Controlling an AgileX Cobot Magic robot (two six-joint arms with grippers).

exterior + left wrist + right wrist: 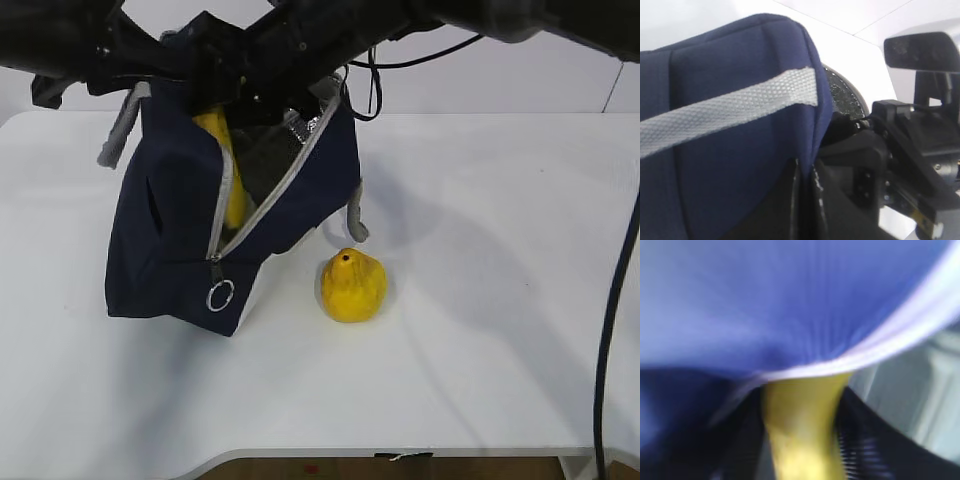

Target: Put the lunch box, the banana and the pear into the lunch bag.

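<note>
The navy lunch bag [180, 230] stands at the left of the table with its zipper open and its metal ring pull [220, 295] hanging low. My left gripper [807, 200] is shut on the bag's upper fabric edge and holds the mouth open. My right gripper [802, 440] is shut on the yellow banana [225, 165], which pokes down through the bag's opening; in the right wrist view the banana [802, 435] sits between the dark fingers. The yellow pear [352, 284] stands on the table right of the bag. The lunch box is hidden.
Both black arms cross above the bag at the top of the exterior view. A grey webbing handle [118, 130] hangs at the bag's left and another [356, 220] at its right. A black cable [610, 330] hangs at the right edge. The white table [480, 330] stretches right.
</note>
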